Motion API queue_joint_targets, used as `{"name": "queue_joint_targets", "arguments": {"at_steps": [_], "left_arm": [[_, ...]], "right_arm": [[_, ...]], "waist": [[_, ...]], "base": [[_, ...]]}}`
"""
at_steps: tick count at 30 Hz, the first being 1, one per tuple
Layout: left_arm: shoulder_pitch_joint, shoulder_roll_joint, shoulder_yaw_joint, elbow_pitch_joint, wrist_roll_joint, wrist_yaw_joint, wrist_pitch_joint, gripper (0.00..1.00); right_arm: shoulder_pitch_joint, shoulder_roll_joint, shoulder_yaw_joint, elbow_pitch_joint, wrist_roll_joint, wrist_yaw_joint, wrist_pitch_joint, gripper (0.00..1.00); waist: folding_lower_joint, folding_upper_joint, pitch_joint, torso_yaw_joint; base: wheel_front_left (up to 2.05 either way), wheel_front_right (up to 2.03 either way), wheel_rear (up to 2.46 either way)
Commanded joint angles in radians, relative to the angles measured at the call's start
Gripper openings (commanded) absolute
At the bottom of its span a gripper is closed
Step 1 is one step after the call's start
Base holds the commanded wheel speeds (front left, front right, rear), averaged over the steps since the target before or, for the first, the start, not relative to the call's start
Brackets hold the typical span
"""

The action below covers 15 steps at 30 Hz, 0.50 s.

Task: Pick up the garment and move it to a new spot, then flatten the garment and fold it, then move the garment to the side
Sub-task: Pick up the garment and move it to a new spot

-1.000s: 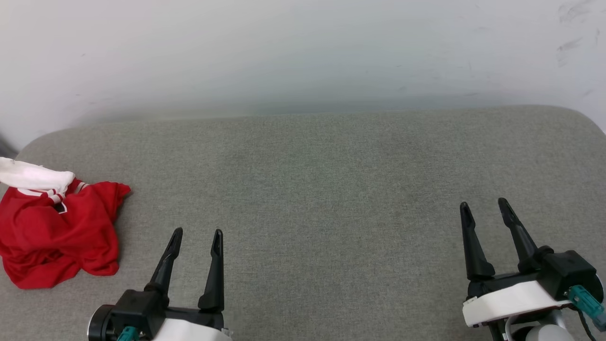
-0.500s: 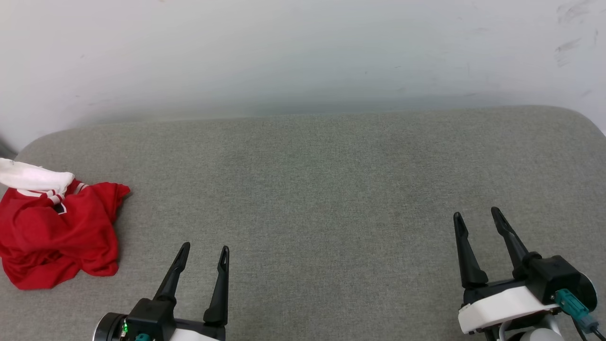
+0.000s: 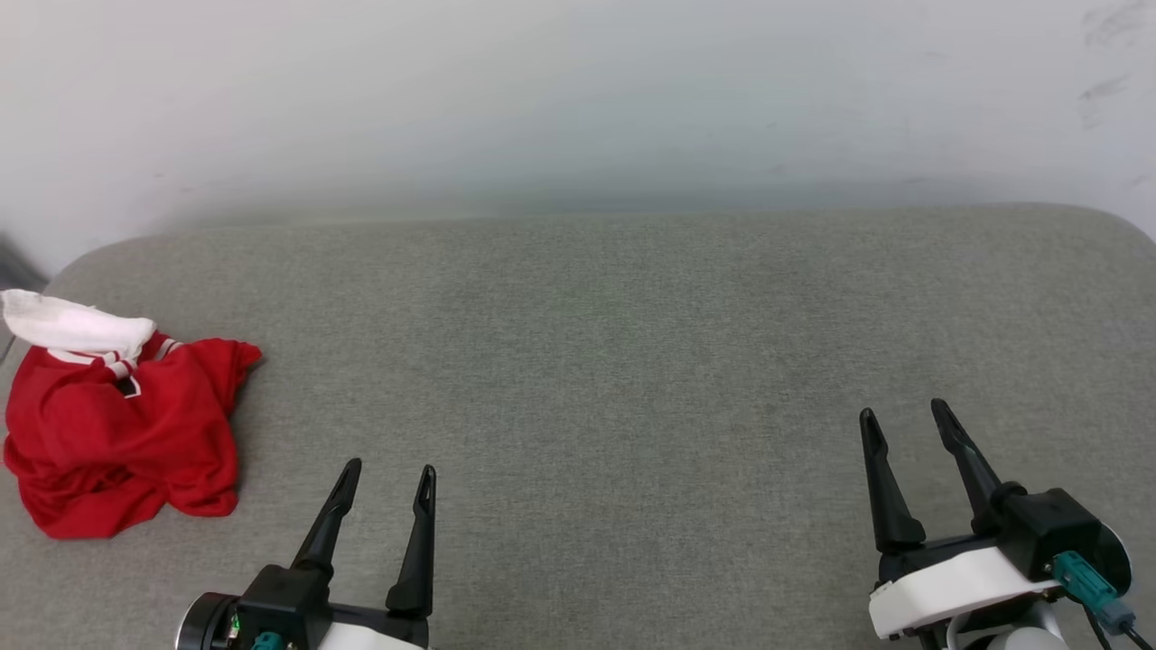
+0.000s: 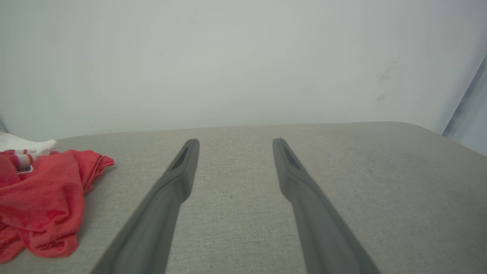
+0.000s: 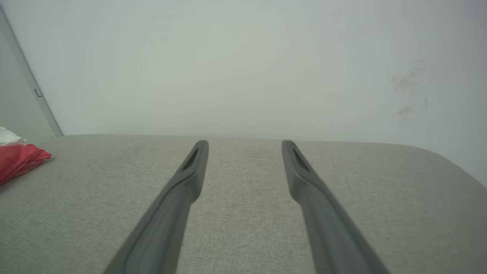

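Observation:
The garment lies crumpled in a red heap at the far left of the grey surface, a white sleeve with striped trim on its far side. It also appears in the left wrist view as the garment and at the left edge of the right wrist view as the garment. My left gripper stands open at the lower left, to the right of the heap and apart from it, with nothing between its fingers. My right gripper is open at the lower right, far from the cloth.
The grey fabric surface has rounded far corners and ends against a white wall. Its left edge runs just beside the garment. A dark gap shows at the far left.
Both grippers have drawn back toward the lower edge of the head view. The whole picture has shifted slightly, so the garment sits a little to the right; that is camera motion.

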Motion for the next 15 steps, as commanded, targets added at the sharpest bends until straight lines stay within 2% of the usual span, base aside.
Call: {"name": "queue_joint_targets", "arguments": {"at_steps": [1,9,10,15], "left_arm": [[-0.009,-0.002,0.003,-0.002,0.005,0.000,-0.003,1.00],[-0.003,-0.002,0.023,-0.007,0.007,-0.006,-0.003,1.00],[-0.001,-0.002,0.033,-0.008,0.007,-0.005,-0.003,1.00],[0.008,-0.002,0.043,-0.012,0.016,-0.002,-0.003,1.00]], "right_arm": [[0.002,0.001,0.004,0.001,0.009,0.000,-0.002,1.00],[0.015,0.001,0.031,0.003,0.004,0.000,-0.002,1.00],[0.021,0.001,0.041,0.006,0.002,0.000,-0.002,1.00],[0.024,0.001,0.067,0.011,0.003,0.000,-0.002,1.00]], "waist": [[0.0000,-0.0001,0.001,0.008],[0.0000,-0.0001,-0.003,0.081],[0.0000,-0.0001,-0.009,0.122],[0.0000,-0.0001,-0.022,0.198]], "base": [[0.00,0.00,0.00],[0.00,0.00,0.00],[0.00,0.00,0.00],[0.00,0.00,0.00]]}}
